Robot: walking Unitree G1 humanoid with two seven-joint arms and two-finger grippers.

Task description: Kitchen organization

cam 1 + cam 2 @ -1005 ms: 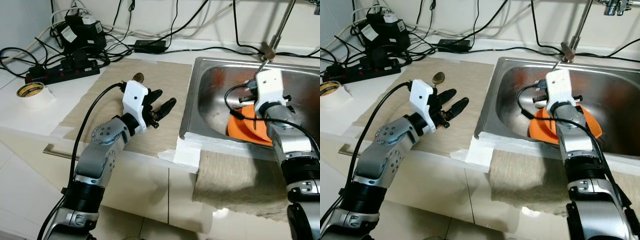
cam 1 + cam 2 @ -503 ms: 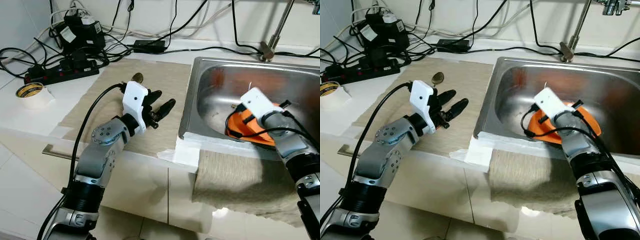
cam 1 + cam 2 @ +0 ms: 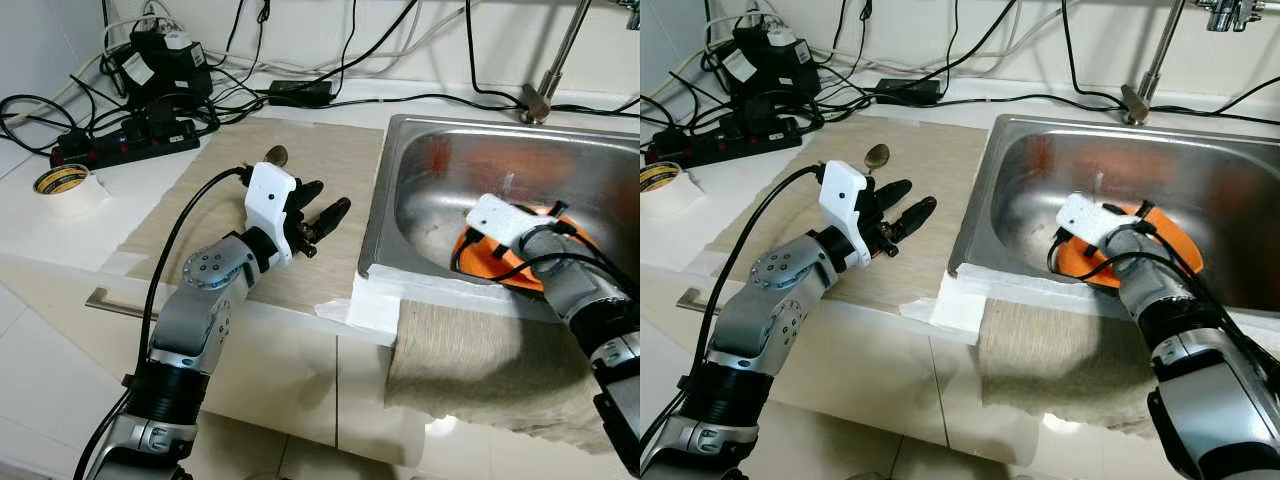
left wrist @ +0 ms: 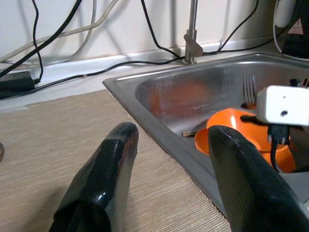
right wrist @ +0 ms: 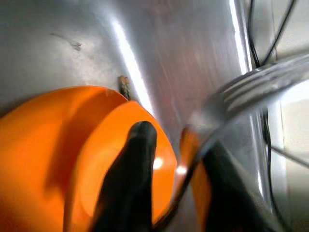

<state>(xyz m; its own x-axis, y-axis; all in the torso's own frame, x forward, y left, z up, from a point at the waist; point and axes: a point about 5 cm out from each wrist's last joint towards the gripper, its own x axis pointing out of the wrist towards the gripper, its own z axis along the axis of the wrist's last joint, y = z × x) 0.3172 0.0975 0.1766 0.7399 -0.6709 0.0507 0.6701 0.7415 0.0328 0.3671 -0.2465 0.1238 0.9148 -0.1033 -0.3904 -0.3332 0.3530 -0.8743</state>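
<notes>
A beige cloth (image 3: 480,365) hangs over the front edge of the surface (image 3: 40,225), just below the sink (image 3: 420,185). A white folded paper (image 3: 375,300) lies on the edge beside it.

The left pincer (image 3: 322,215) hovers over a tan mat (image 3: 320,160) on the surface, its two black fingers (image 4: 104,179) spread apart with nothing between them, pointing toward the sink.

The right pincer (image 5: 169,174) reaches down into the steel sink, over an orange plate (image 3: 480,262) that lies on the sink floor near the front wall. In the right wrist view its fingers (image 5: 133,179) stand a little apart at the raised rim of the plate, and a metal fork (image 5: 251,87) sits tight against one finger; whether the fork is actually gripped I cannot tell. In the left wrist view the fork's tines (image 4: 248,87) stand up just behind the white wrist housing.

Farther back on the mat, a small brown spoon (image 3: 275,154) lies just beyond the left arm's white wrist block. To the left, well apart from the mat, a roll of tape (image 3: 62,182) rests on the surface. Behind it sits a black power strip (image 3: 125,140) with a tangle of black cables (image 3: 300,90) running along the wall. The tap's stem (image 3: 545,80) rises at the sink's back rim.
</notes>
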